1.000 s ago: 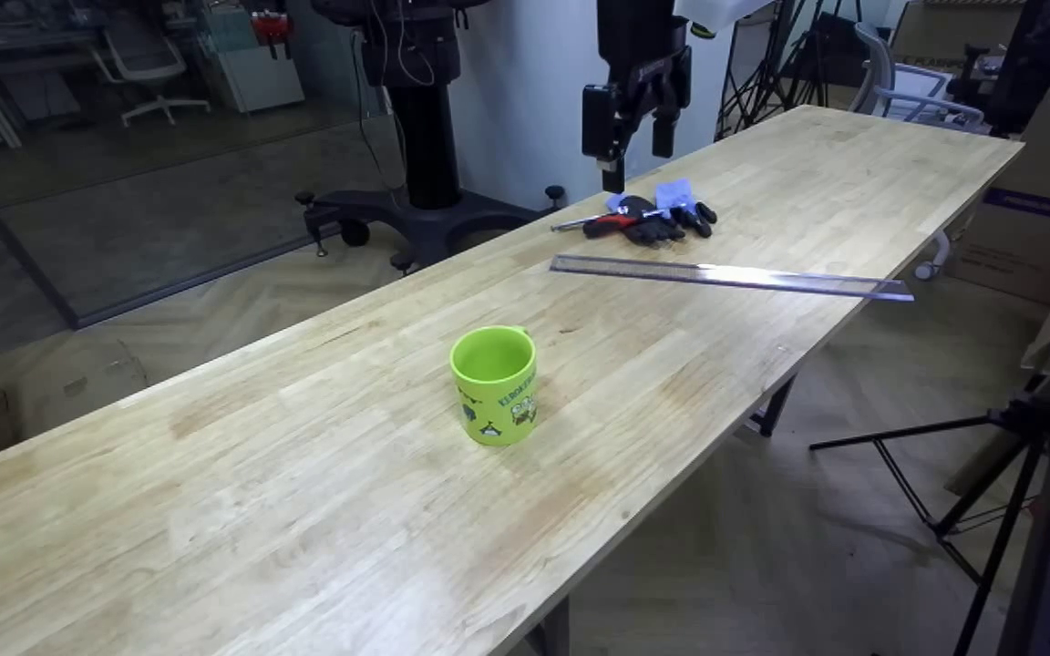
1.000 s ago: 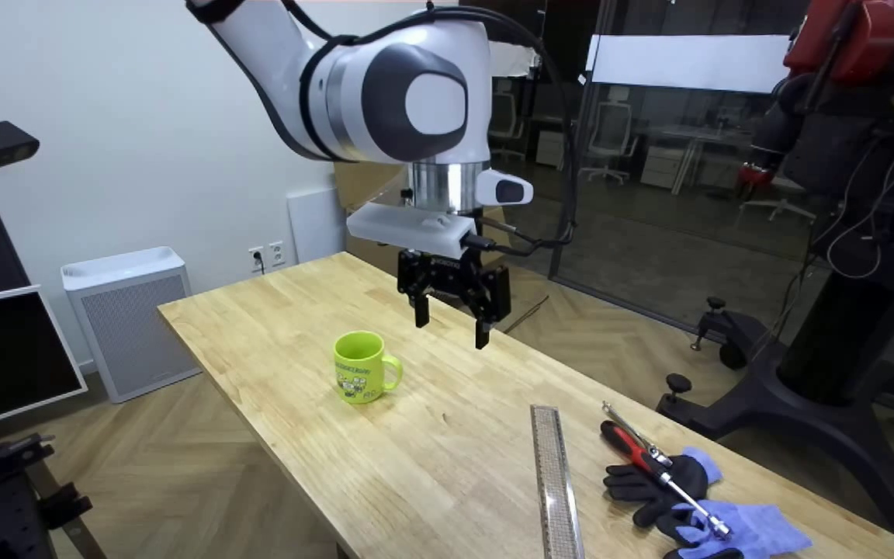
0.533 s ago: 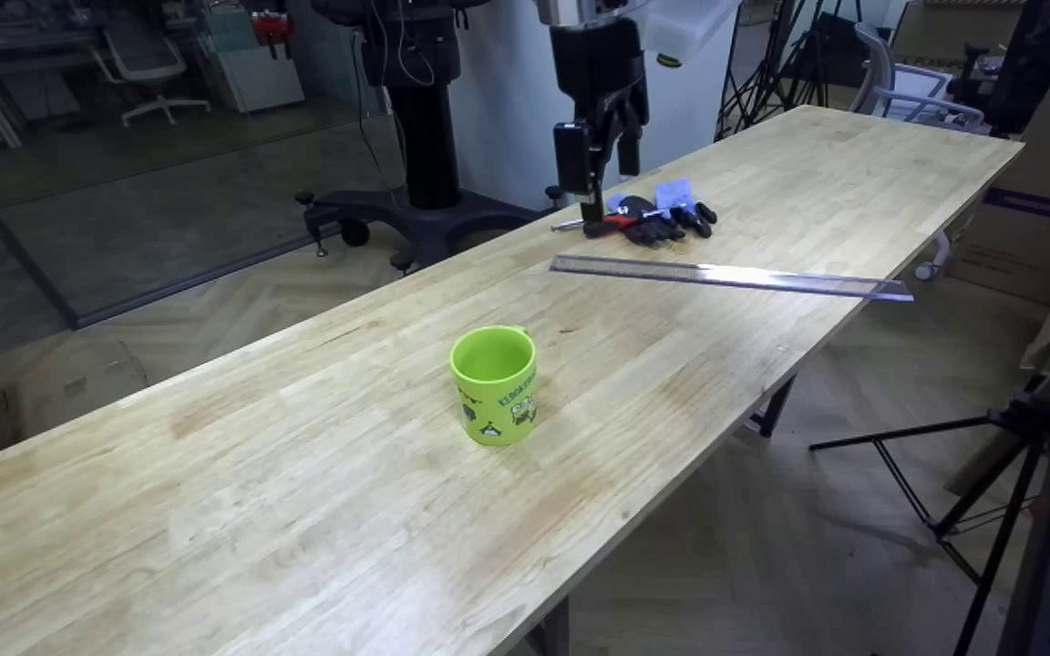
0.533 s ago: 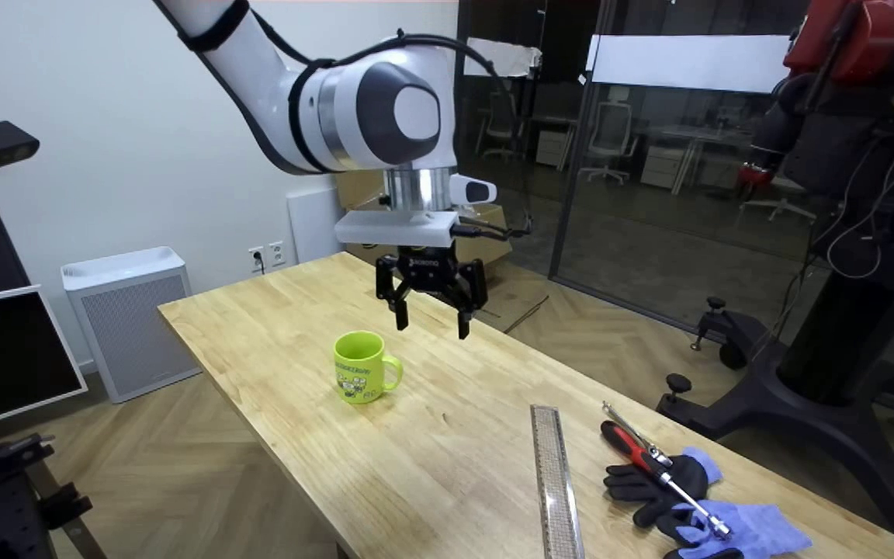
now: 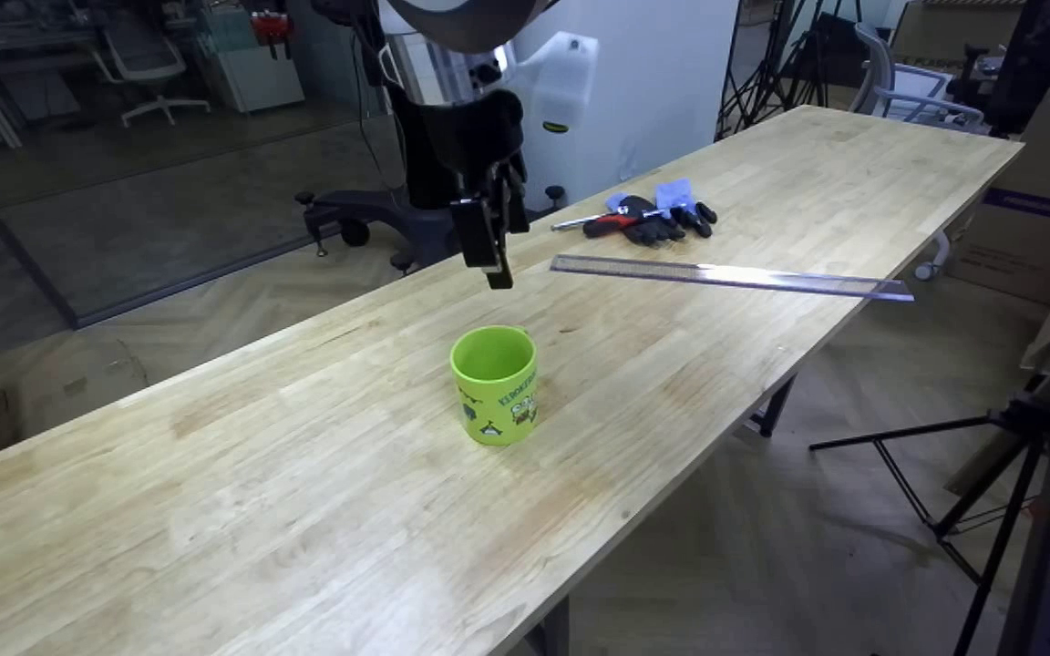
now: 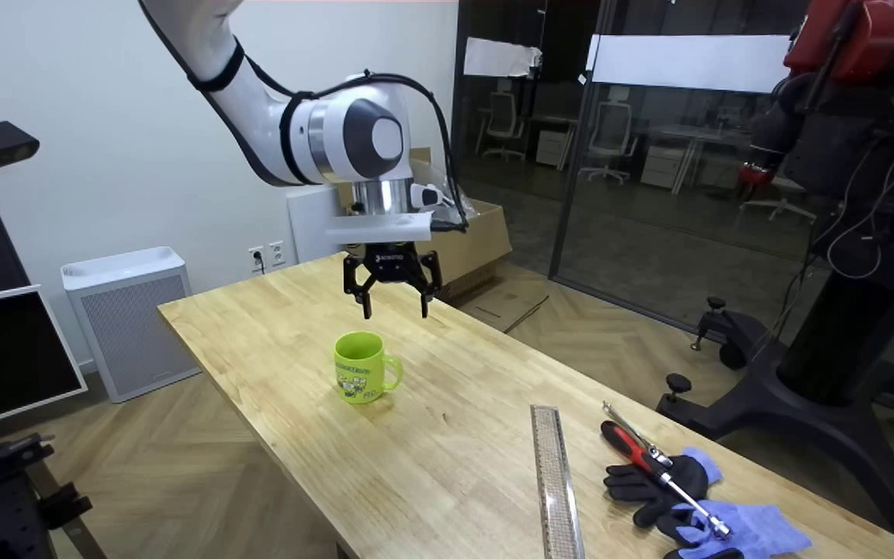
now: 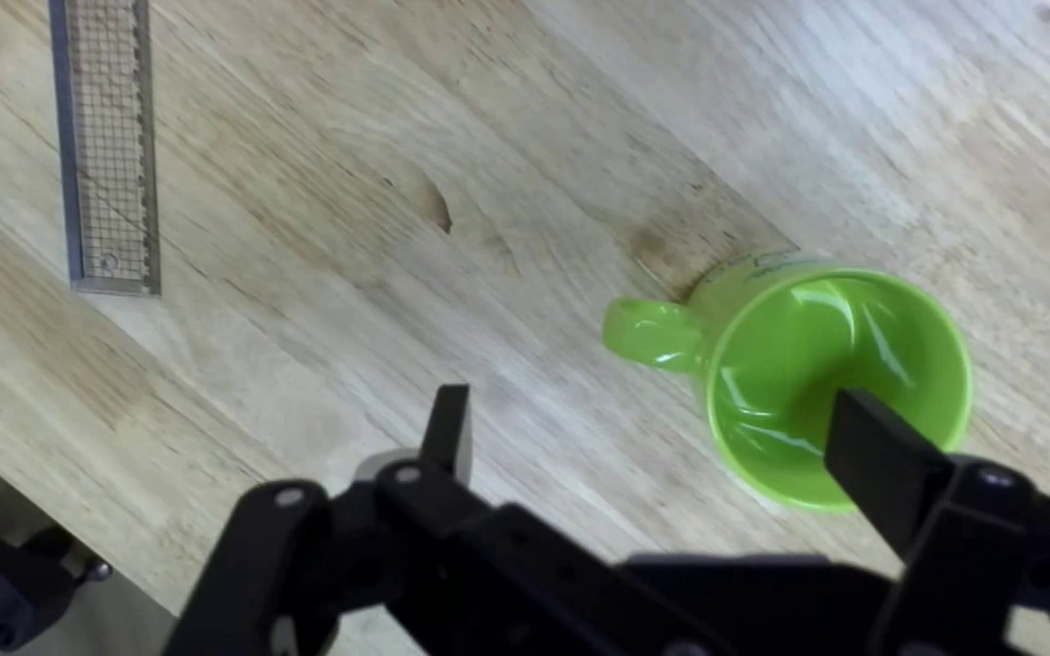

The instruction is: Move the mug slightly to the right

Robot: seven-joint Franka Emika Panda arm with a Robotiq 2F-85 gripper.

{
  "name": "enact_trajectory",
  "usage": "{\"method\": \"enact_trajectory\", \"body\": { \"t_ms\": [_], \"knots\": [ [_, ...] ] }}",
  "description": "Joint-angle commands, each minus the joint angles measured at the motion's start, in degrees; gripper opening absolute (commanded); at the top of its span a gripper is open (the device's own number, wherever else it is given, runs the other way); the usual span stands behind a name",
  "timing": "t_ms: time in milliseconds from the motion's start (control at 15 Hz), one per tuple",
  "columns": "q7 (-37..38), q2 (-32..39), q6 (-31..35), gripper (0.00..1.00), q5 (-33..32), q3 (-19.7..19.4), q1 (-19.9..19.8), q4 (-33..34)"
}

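Note:
The lime-green mug (image 5: 499, 401) stands upright on the wooden table, with dark print on its side. It also shows in an exterior view (image 6: 358, 371), with its handle on the right. My gripper (image 6: 396, 314) is open and empty above the table, higher than the mug and behind it there. In an exterior view the gripper (image 5: 509, 257) hangs above and beyond the mug's rim. In the wrist view the mug (image 7: 826, 337) lies upper right of the open gripper (image 7: 653, 401). One fingertip overlaps the mug's opening in that picture, hiding part of the rim. The handle points left there.
A clear ruler (image 5: 725, 275) lies across the wooden table (image 6: 447, 466); it also shows in the wrist view (image 7: 110, 146). Dark gloves with blue cuffs (image 6: 750, 528) and a red-handled tool (image 6: 637, 450) lie near the table's far edge.
The arm has come down and moved toward the mug, leftward in both exterior views. The gripper has stayed open. The mug has not moved.

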Motion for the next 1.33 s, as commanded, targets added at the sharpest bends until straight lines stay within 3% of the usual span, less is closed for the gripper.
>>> {"method": "enact_trajectory", "body": {
  "t_ms": [0,867,1267],
  "knots": [
    [-0.39,0.24,-0.11,1.0,0.09,0.05,0.04,0.29],
    [-4.66,3.0,12.53,1.0,-3.81,0.11,0.8,-3.94],
    [-8.18,5.17,17.08,1.0,-2.94,1.04,-0.9,-4.65]
  ]
}}
